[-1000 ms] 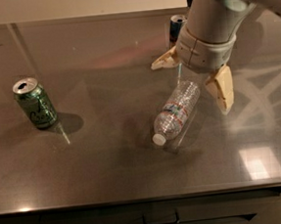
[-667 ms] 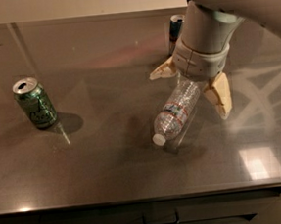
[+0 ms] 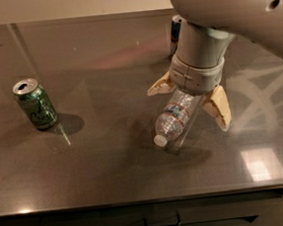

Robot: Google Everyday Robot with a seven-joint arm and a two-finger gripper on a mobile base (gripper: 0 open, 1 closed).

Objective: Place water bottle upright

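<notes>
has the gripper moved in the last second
Yes. Against the unmoved green can, the gripper has dropped lower and slightly left in view, further along the water bottle toward its cap.

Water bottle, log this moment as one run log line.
water bottle not upright, cap pointing lower left | claw open, straddling its base end | green can upright, apart at left | task not done
</notes>
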